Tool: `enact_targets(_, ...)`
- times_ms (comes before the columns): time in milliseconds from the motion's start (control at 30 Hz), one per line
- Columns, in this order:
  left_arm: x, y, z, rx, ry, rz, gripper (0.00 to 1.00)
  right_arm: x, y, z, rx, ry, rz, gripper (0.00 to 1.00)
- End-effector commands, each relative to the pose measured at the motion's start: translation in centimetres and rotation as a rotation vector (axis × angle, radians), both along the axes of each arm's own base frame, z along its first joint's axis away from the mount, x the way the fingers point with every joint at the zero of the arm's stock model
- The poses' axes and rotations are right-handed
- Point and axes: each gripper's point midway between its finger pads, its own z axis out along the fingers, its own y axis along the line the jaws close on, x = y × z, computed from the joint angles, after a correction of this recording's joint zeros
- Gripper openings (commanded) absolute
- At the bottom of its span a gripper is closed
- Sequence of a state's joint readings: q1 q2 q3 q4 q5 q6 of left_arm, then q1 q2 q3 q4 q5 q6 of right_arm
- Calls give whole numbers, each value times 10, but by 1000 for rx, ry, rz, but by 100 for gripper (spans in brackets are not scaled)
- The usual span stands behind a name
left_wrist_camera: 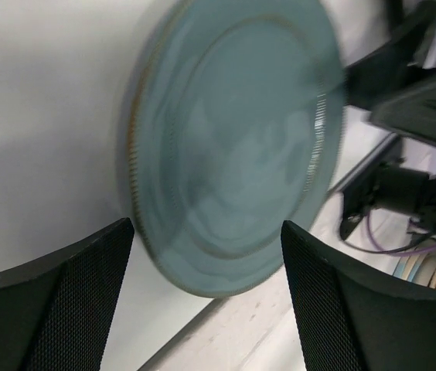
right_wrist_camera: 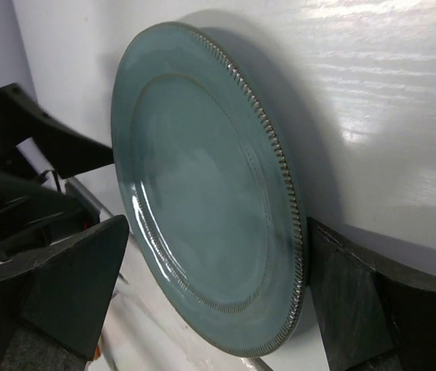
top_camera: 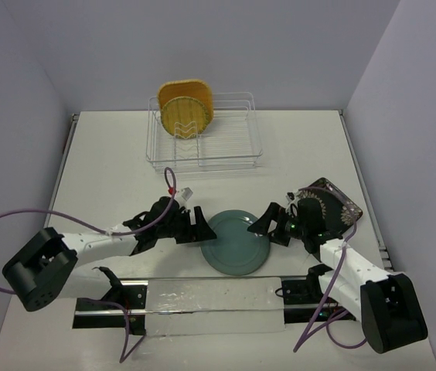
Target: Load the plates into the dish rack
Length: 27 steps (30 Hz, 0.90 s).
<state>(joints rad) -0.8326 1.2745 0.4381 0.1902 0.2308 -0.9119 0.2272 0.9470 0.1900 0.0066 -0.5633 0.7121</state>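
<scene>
The teal plate [top_camera: 237, 241] lies on the table between my two grippers. My left gripper [top_camera: 202, 228] is open at the plate's left rim; in the left wrist view the plate [left_wrist_camera: 233, 139] is blurred, just ahead of the gripper [left_wrist_camera: 206, 309], with its near edge between the fingertips. My right gripper [top_camera: 268, 224] is open at the right rim; in its wrist view the plate [right_wrist_camera: 202, 201] reaches in between the fingers [right_wrist_camera: 342, 301], and one pad is at the ribbed rim. The dark floral plate [top_camera: 334, 202] lies under the right arm. The orange-tan plate [top_camera: 191, 86] and yellow plate [top_camera: 185, 116] stand in the dish rack [top_camera: 233, 143].
A pale mounting rail [top_camera: 202, 297] runs along the near edge between the arm bases. Purple cables [top_camera: 1, 224] loop off both arms. Walls close in the table at left, right and back. The rack's right half holds bare wire dividers.
</scene>
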Motion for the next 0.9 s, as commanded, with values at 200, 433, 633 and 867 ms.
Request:
enact_targets(200,-14,-8,-22,49,87,-100,83,-65,0,-40,41,224,81,97)
enact_targets(433,-18,-16,-20,5,87,-150,76,-62,7,-27,90,167,128,95)
enact_targets(633,-21,-16,-20,-16,94,-146,32,-49,15,-7,143,80,154,92)
enact_targets(867,-21,-17,-28,-11,110,-145,0,-40,24,27,208,-35,216,92)
